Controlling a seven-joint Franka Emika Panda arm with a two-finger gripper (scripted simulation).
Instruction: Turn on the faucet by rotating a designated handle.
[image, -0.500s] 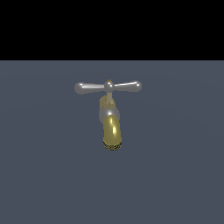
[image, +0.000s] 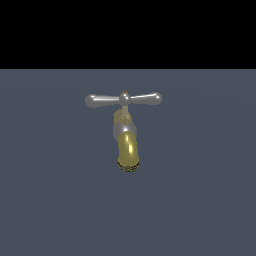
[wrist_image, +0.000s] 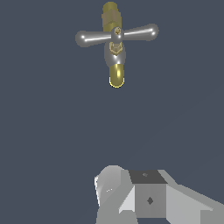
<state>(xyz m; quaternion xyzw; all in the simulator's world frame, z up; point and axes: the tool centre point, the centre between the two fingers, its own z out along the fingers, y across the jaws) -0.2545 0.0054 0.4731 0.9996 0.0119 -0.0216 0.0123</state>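
Silver and slim, the handle (image: 123, 99) lies level across the top of the faucet (image: 127, 145) on the grey floor (image: 200, 200), well apart from the gripper (wrist_image: 144, 197), whose fingertips are out of frame, so its state is unclear.

The faucet (image: 127, 135) stands alone on the flat floor (image: 45, 200), near the middle of the exterior view. The handle (image: 123, 99) lies level across the faucet's top, one end reaching toward the exterior view's left of the faucet, the other toward its right. The spout (image: 128, 152) runs forward and downward from beneath the handle's centre. In the wrist view the gripper (wrist_image: 131, 197) sits well apart from the faucet (wrist_image: 114, 48), touching nothing.
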